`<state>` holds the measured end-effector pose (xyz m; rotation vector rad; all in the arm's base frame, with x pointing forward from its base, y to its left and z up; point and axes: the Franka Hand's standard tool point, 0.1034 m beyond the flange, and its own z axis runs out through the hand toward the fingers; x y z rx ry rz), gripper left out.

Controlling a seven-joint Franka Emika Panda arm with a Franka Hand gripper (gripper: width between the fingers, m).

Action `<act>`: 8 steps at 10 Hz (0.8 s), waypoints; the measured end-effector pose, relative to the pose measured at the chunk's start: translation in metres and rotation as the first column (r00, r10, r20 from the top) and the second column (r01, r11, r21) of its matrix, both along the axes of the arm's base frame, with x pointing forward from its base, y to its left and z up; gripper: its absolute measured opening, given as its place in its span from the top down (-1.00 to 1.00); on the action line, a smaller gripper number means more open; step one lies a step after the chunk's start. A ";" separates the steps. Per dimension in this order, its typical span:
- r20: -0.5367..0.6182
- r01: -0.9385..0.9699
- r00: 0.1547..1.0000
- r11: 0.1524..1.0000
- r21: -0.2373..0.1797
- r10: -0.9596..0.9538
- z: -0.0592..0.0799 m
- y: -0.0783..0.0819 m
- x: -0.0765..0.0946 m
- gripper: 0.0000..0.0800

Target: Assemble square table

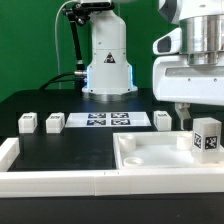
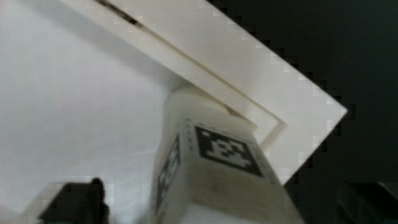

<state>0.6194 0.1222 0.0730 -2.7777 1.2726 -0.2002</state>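
Hanging low over the tabletop (image 1: 150,158) toward the exterior view's right, with the hand (image 1: 197,112) spread and pinching nothing. Standing straight on that slab, just under the hand and between its fingers, the upright leg (image 1: 207,137), tag facing the camera, close to a corner of the raised rim. In the wrist view, the same upright leg (image 2: 210,165) by the rim's corner, with one dark finger (image 2: 79,200) clear of it on one side. Probably the other finger in the dark patch on the far side, though too murky to be sure. Resting on the black desk (image 1: 70,145) behind the slab, three loose pieces. Toward the exterior view's left, the leftmost leg (image 1: 27,123) and the next leg (image 1: 54,122). Past the marker board (image 1: 105,120), the third leg (image 1: 162,120), just beside the hand's nearer finger. Along the desk's near and left edges, long white bars (image 1: 50,182).
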 end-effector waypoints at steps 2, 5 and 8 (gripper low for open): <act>0.003 -0.173 0.985 0.985 -0.027 0.173 0.000 0.000 0.000 -0.62; -0.002 -0.413 0.910 0.908 -0.066 0.414 0.002 -0.001 0.002 -0.62; -0.012 -0.554 0.832 0.828 -0.092 0.555 0.002 -0.001 0.002 -0.62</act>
